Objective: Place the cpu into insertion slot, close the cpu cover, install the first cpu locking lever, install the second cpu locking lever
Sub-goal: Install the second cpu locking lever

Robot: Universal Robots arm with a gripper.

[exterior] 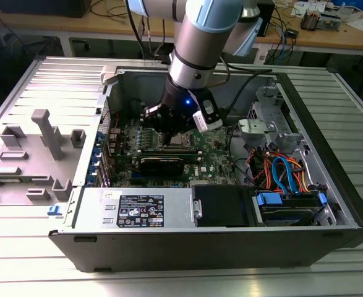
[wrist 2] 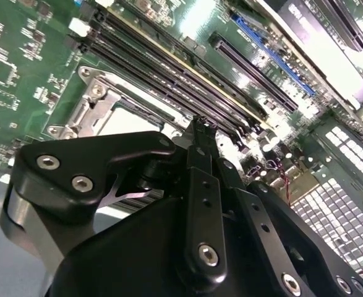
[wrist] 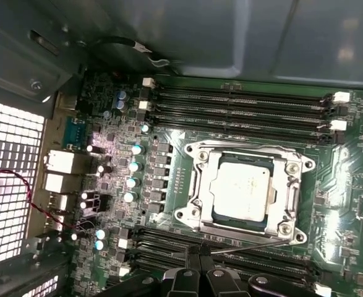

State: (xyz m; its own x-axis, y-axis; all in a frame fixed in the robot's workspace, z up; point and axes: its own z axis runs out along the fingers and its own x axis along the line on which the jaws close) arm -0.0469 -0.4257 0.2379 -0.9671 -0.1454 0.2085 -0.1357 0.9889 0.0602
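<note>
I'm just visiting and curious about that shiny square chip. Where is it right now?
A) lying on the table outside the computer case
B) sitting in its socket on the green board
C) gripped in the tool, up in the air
B: in the first wrist view the chip lies flat inside the metal-framed socket on the green board.

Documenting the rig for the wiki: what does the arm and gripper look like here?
The arm has silver-grey tube sections with light blue joint caps. At its wrist sits a black housing with a small blue light and a white clip-on module on its side. The gripper is matte black, built from flat linkage bars joined by silver hex-socket screws, narrowing to slim black fingertips.
</note>
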